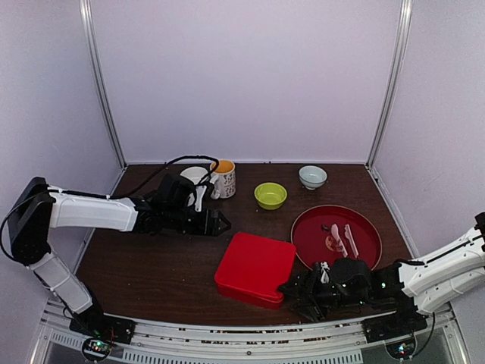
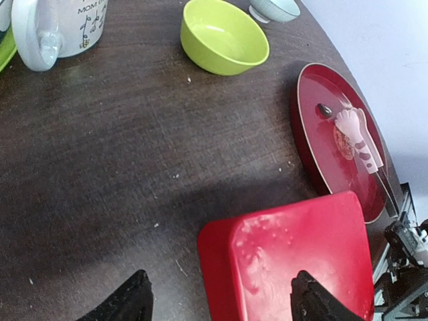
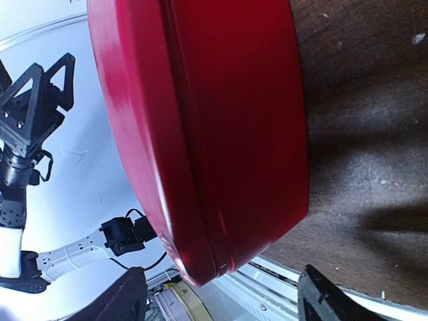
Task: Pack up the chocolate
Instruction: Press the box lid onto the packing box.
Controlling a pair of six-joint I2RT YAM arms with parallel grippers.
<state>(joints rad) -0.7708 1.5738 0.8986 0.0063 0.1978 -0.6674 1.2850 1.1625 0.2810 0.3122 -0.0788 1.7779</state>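
So the chocolate (image 2: 325,110), as far as I can make out, is the small dark lump on the red plate (image 1: 307,241), sitting next to a pale wrapped piece and a little white utensil, though it's tiny and I wouldn't swear to it. The red box (image 1: 254,267) sits closed on the table just left of the plate, lid seam running all round in the right wrist view. Thing is, a closed box with bits on the plate fits two readings: either the box is waiting to be opened for packing, or most of it is already in and the lid went back on. Can't tell which from this. If the lid is the job in hand, my take is to get a finger on each side of that seam at the near corner and lift evenly, with the other arm steadying the base, since the shiny plastic looks like it would slide on the wood. The right gripper (image 1: 294,291) is right at the box's near right corner, fingers spread wide, holding nothing that I can see. The left gripper (image 1: 221,224) hangs above the table behind the box, also wide open and empty, with the green bowl (image 1: 270,196) and mug (image 1: 223,179) further back.
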